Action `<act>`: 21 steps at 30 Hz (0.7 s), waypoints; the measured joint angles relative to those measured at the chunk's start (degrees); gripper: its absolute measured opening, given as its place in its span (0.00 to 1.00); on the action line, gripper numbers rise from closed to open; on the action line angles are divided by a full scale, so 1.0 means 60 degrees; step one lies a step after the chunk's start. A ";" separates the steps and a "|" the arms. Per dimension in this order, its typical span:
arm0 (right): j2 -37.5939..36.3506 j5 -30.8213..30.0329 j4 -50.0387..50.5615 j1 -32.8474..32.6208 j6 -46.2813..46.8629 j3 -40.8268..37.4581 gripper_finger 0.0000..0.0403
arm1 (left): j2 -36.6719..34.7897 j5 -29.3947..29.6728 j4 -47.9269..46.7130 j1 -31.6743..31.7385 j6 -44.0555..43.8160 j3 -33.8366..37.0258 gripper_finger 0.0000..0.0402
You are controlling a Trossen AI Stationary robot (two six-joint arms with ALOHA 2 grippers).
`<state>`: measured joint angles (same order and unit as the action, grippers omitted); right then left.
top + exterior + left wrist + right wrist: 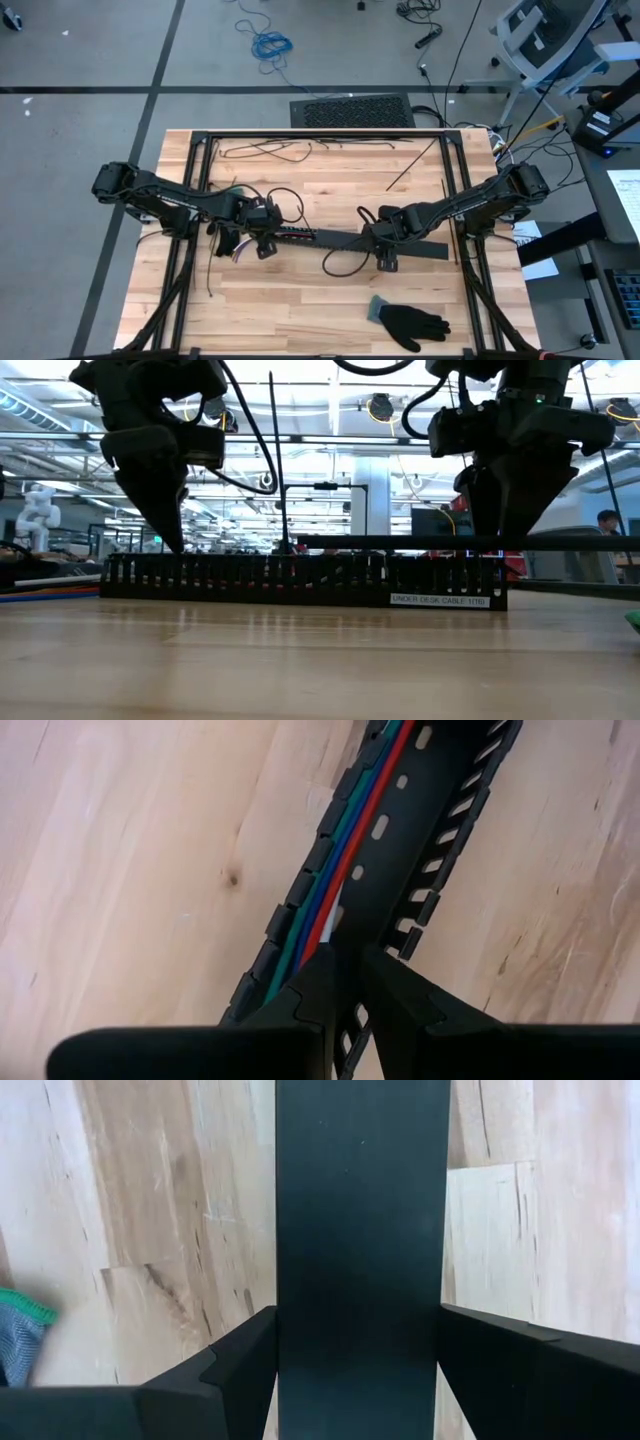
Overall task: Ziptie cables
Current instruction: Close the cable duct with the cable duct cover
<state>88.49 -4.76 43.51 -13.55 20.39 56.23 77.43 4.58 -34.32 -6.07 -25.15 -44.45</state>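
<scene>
Two arms over a wooden worktop, both down on a black slotted cable raceway that lies across the middle. Clutter around it: black glove with a teal cuff near the front edge, thin black strands along the back edge, a black loop just in front of the raceway, coiled blue cord on the floor behind.

Cables sit inside the raceway channel, running along one slotted wall; red, blue and green are visible in the left wrist view, plus a bit of white near the fingertips. From the low view the raceway wall hides them, apart from loose ends sticking out at the left. Label on the raceway reads roughly "UNDER DESK CABLE"; the rest is too small to read.

Left gripper: fingers nearly together, tips pointed down into the channel right at the cables; can't tell whether they pinch anything. Arm reaches in from the left edge.

Right gripper: fingers apart, straddling a flat black cover strip, one finger touching each edge. Arm comes in from the right edge, wrist angled down.
</scene>
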 joint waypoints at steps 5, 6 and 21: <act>0.0000 0.0034 0.0013 0.0001 0.0023 0.0000 0.56 | 0.0000 0.0000 0.0181 0.0000 0.0004 0.0000 0.13; 0.0000 0.0036 0.0021 0.0002 0.0057 0.0000 0.56 | 0.0000 0.0000 0.0177 0.0000 0.0007 0.0000 0.13; 0.0000 0.0094 -0.0181 0.0002 0.0156 -0.0428 0.56 | 0.0000 0.0000 0.0498 0.0000 0.0007 0.0000 0.13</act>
<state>88.49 -4.20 42.43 -13.54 21.33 53.66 77.43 4.58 -31.33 -6.07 -25.10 -44.45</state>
